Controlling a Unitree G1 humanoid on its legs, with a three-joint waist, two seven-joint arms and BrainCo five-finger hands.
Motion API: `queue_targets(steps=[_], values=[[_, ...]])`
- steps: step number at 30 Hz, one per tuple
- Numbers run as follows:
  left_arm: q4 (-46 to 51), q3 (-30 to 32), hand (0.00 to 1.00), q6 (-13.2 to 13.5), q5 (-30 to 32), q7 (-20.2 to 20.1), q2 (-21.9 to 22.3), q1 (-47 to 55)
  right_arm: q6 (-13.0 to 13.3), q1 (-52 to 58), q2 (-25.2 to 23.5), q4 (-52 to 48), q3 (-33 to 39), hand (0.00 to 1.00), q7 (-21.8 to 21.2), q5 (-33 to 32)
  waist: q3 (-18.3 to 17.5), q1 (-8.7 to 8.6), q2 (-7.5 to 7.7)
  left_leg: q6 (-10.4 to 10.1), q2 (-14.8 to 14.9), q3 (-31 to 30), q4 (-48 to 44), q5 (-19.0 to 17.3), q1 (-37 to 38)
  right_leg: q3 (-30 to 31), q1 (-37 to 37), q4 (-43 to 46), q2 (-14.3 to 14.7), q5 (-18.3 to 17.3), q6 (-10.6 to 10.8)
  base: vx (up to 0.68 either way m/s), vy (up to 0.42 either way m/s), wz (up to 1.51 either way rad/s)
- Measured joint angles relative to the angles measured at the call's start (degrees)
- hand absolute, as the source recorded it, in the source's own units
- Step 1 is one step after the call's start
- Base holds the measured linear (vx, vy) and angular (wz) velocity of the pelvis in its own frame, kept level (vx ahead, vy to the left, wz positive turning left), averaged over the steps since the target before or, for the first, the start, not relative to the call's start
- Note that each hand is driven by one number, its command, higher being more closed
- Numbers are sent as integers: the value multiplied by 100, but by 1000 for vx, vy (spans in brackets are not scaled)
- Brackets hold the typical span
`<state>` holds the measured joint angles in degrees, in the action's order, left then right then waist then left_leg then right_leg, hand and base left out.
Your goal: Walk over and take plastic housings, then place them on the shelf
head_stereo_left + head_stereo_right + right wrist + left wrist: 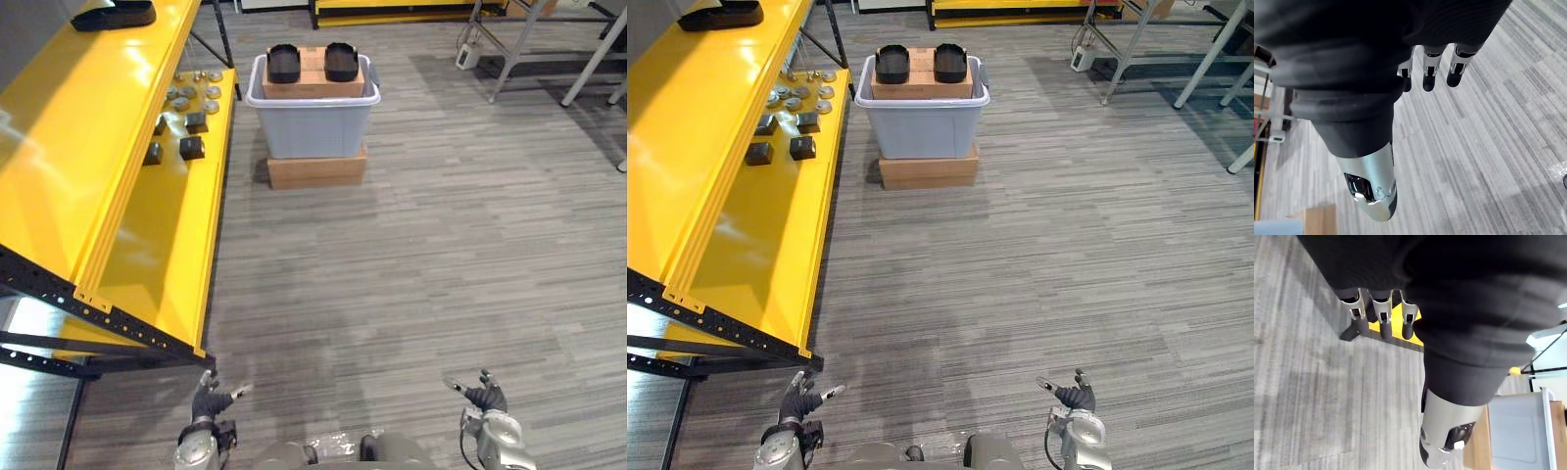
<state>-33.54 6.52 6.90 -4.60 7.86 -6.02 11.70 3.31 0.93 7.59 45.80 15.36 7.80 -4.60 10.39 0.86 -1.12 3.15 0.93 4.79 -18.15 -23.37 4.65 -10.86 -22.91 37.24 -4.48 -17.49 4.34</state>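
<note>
Two black plastic housings (285, 63) (341, 61) rest on a cardboard box inside a grey bin (313, 121) far ahead on the floor. A third black housing (115, 14) lies on the top level of the yellow shelf (69, 147) at the left. My left hand (208, 401) and right hand (482, 397) hang low at the bottom of the eye views, far from the bin, fingers relaxed and holding nothing. The left wrist view shows straight fingers (1382, 317) over the floor, and so does the right wrist view (1429, 73).
The grey bin stands on a flat cardboard box (316, 168). Small dark blocks (191, 147) and several round metal parts (191, 95) lie on the shelf's lower level. Metal table legs (529, 44) stand at the far right. Grey plank floor stretches between me and the bin.
</note>
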Motion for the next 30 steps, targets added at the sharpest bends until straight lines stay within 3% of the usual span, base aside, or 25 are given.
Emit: queue_targets(steps=[2, 3, 4, 5, 6, 7, 8, 9, 10, 11, 12, 13, 14, 15, 17, 18, 20, 21, 22, 23, 25, 27, 29, 30], values=[[-30, -2, 0, 0, -41, 27, 17, -106, 4, -167, 62, -2, -75, 0, 1, 0, 93, -33, -80, -149, 244, -76, 231, -44, 243, -24, -352, -914, 250, 475, -105, 546, -85, 21], [-40, -12, 0, 3, -47, 79, 13, -222, 12, -236, 106, -7, -76, 0, 2, 1, 158, -70, -42, -311, 317, -208, 356, -23, 397, 59, -503, -1723, 362, 1099, -107, 577, -161, 60], [-66, -7, 0, 6, -47, 118, -43, -278, 11, -249, 180, -6, -90, 0, 7, 3, 179, -148, 124, -447, 277, -490, 402, -36, 594, 231, -521, -2366, 301, 2168, -180, 589, -194, 70], [-81, -22, 0, 5, -44, 116, -24, -289, 11, -261, 241, -4, -88, 0, 15, 2, 180, -185, 94, -509, 344, -623, 390, -72, 659, 230, -471, -2328, 301, 2677, -515, 478, -191, 48], [-119, -25, 0, 3, -44, 108, 66, -343, 9, -345, 332, -2, -84, 0, 31, 3, 197, -172, -98, -534, 518, -725, 316, -63, 667, 92, -496, -2169, 446, 2521, -628, 561, -241, 16], [-154, -2, 0, 32, -44, 109, 85, -442, 16, -546, 341, -6, -72, 0, 81, 2, 195, -187, -146, -927, 609, -938, -63, 349, 459, -16, -642, -1696, 447, 2152, -842, 556, -248, -1], [-162, -3, 0, 40, -46, 111, 88, -444, 17, -590, 335, -10, -80, 0, 81, 3, 194, -184, -146, -924, 605, -969, -226, 582, 412, -36, -623, -1569, 462, 2002, -896, 689, -310, 8], [-214, 38, 0, 47, -52, 116, 107, -429, 23, -617, 331, -14, -145, 0, 82, 2, 196, -171, -159, -841, 581, -1021, -761, 1161, 326, -75, -351, -1524, 534, 1714, -966, 622, -278, 1], [-252, 116, 0, 51, -102, 118, 134, -356, 24, -589, 331, -8, -326, 0, 81, 1, 200, -163, -172, -701, 609, -1049, -1569, 1974, 114, -97, 153, -1761, 677, 1537, -1020, 626, -271, 0], [-296, 151, 0, 50, -130, 114, 138, -325, 31, -571, 321, -15, -432, 0, 82, 1, 199, -143, -169, -751, 636, -1059, -2076, 2451, -46, -51, 454, -2000, 763, 1501, -1046, 732, -278, -9], [-304, 178, 0, 65, -149, 105, 126, -264, 62, -557, 259, -74, -532, 0, 83, -2, 203, -94, -171, -714, 810, -951, -3282, 2558, -530, 24, 1046, -2562, 964, 1494, -1085, 573, -213, -16], [-308, 198, 0, 71, -152, 102, 119, -260, 75, -561, 212, -82, -549, 0, 84, -4, 207, -55, -164, -628, 927, -798, -3853, 2371, -829, 79, 1303, -2779, 1062, 1509, -1114, 658, -230, -27], [-303, 206, 0, 69, -160, 99, 134, -266, 83, -549, 151, -87, -556, 0, 88, -61, 215, 39, -149, -405, 1098, -513, -4709, 1951, -1327, 188, 1756, -3141, 1192, 1512, -1154, 403, -133, -32], [-299, 199, 0, 68, -163, 97, 162, -259, 83, -583, 124, -70, -558, 0, 98, -139, 223, 144, -137, -347, 1089, -306, -5093, 1632, -1777, 297, 2137, -3385, 1230, 1482, -1191, 478, -126, -43], [-262, 198, 0, 69, -201, 97, 171, -250, 75, -687, 123, 54, -573, 0, 97, -197, 259, 230, -98, -425, 896, -84, -4831, 1190, -2380, 489, 2569, -3653, 1199, 1451, -1221, 483, -61, -44], [-215, 199, 0, 70, -202, 96, 170, -270, 67, -741, 130, 74, -563, 0, 98, -211, 304, 317, -62, -431, 692, 44, -4149, 970, -2687, 555, 2785, -3749, 1116, 1345, -1211, 431, -12, -34], [-135, 198, 0, 77, -203, 97, 178, -250, 64, -758, 132, 94, -555, 0, 103, -209, 358, 334, 1, -419, 403, 194, -2801, 941, -2896, 602, 2998, -3765, 964, 1145, -1133, 429, 42, -17], [-112, 208, 0, 79, -203, 98, 239, -234, 59, -753, 128, 104, -426, 0, 114, -207, 384, 336, -13, -558, 148, 241, -1042, 1229, -2882, 611, 3259, -3816, 853, 965, -989, 445, 67, -5], [-87, 210, 0, 79, -203, 100, 291, -207, 57, -745, 140, 108, -369, 0, 145, -199, 372, 344, -29, -587, 84, 228, -347, 1442, -2830, 616, 3348, -3877, 851, 925, -943, 467, 92, -15], [-69, 209, 0, 82, -202, 99, 367, -176, 57, -731, 158, 120, -283, 0, 213, -188, 332, 414, -137, -490, 58, 221, 416, 1898, -2809, 637, 3531, -3959, 850, 761, -808, 482, 132, -28], [-84, 261, 0, 75, -202, 100, 381, -122, 54, -594, 80, 113, -289, 0, 214, -166, 260, 486, -25, 127, -129, 235, 351, 2735, -2673, 594, 3840, -3876, 677, 486, -471, 610, 181, -9], [-73, 261, 0, 74, -202, 103, 397, -174, 52, -457, -39, 41, -285, 0, 214, -155, 187, 494, 145, 277, -336, 265, 120, 2455, -2669, 475, 3679, -3332, 453, 375, -293, 574, 166, 23], [-80, 233, 0, 50, -202, 100, 400, -143, 48, -343, -164, 48, -267, 0, 203, -138, 181, 501, 166, 340, -415, 255, -12, 2083, -2406, 425, 3287, -1953, 284, 295, -138, 525, 180, 10], [-79, 171, 0, 23, -200, 101, 374, -142, 48, -261, -251, 33, -235, 0, 200, -114, 178, 500, 177, 372, -523, 180, -74, 1825, -2098, 384, 2823, -510, 92, 460, 124, 515, 179, 18]])
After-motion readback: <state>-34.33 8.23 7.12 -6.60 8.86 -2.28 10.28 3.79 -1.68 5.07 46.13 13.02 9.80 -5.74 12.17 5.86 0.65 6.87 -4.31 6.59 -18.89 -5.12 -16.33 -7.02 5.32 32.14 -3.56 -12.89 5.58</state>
